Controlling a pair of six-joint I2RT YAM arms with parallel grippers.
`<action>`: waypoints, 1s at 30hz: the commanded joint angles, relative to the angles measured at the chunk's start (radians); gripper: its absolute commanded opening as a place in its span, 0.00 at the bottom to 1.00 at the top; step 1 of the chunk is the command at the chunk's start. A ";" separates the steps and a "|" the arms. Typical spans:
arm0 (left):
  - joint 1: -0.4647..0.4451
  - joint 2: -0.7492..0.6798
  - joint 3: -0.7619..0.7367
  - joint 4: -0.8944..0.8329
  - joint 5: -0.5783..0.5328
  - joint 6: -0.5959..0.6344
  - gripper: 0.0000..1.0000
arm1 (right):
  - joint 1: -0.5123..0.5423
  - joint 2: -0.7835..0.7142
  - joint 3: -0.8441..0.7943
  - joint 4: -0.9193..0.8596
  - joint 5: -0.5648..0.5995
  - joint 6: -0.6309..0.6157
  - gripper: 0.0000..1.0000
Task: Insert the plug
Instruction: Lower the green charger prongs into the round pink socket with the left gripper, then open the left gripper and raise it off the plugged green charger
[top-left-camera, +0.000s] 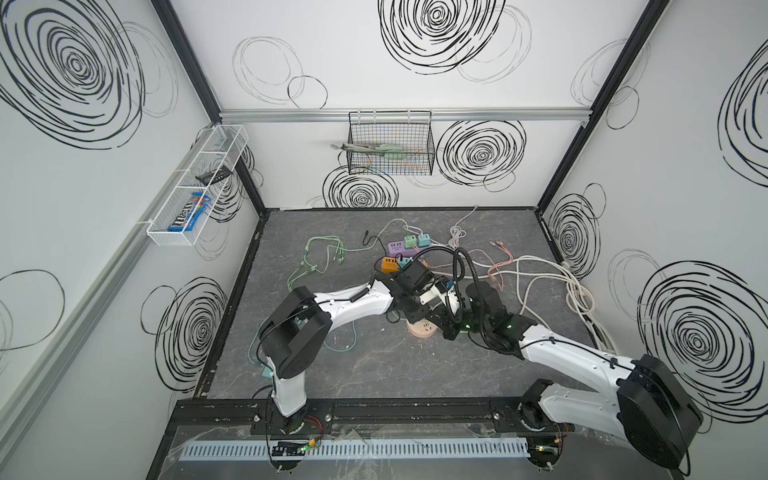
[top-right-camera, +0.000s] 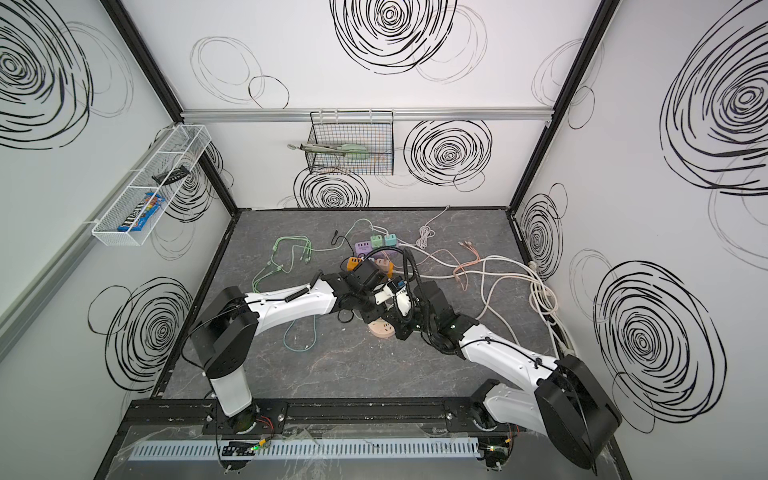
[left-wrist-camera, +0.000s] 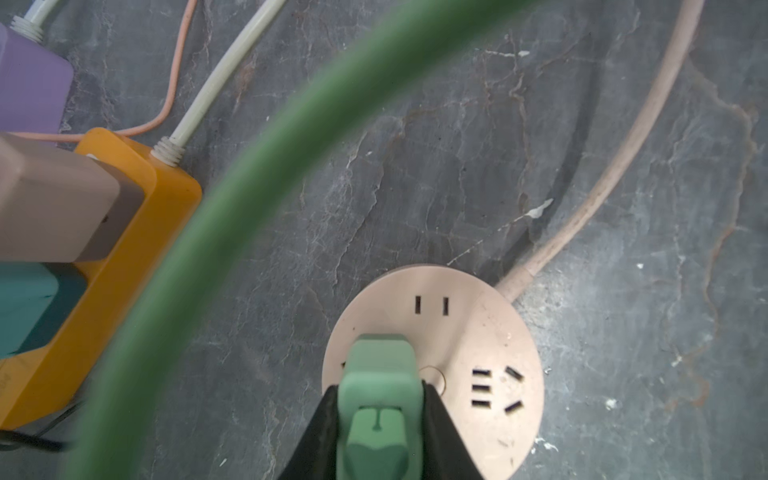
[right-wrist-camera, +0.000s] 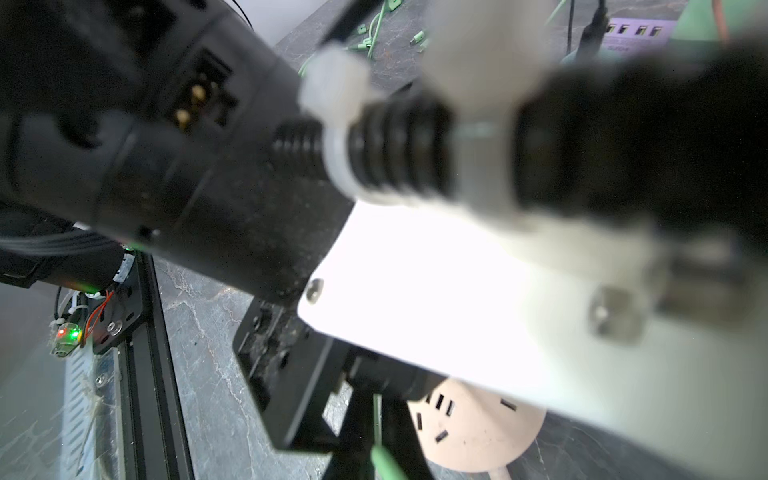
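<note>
On the left of both top views, left arm (top-left-camera: 353, 301) reaches to centre. Item in hand: green plug (left-wrist-camera: 380, 365), clamped between the narrow-set jaws of the left gripper (left-wrist-camera: 380, 392), standing over one edge of the round socket hub (left-wrist-camera: 457, 332); prong seating hidden. Recommended: keep plug upright, square prongs to slots, press straight down, keep the green cable (left-wrist-camera: 249, 166) slack. Rightward: right gripper (right-wrist-camera: 374, 401), closed beside the hub; whether it pinches anything, unclear. Left wrist view alone shows grip and slots; top views bury both beneath the wrists, leaving only a sliver of hub; right wrist view is mostly blocked by the left arm.
</note>
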 joint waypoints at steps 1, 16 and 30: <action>0.009 0.163 -0.085 -0.185 -0.021 0.041 0.00 | -0.020 -0.009 0.005 0.009 0.011 0.016 0.00; 0.208 0.174 0.227 -0.136 -0.038 0.228 0.00 | -0.036 0.175 0.111 0.157 -0.066 0.013 0.00; 0.267 0.005 0.265 -0.153 0.050 0.228 0.76 | -0.058 0.291 0.171 0.240 0.018 0.158 0.05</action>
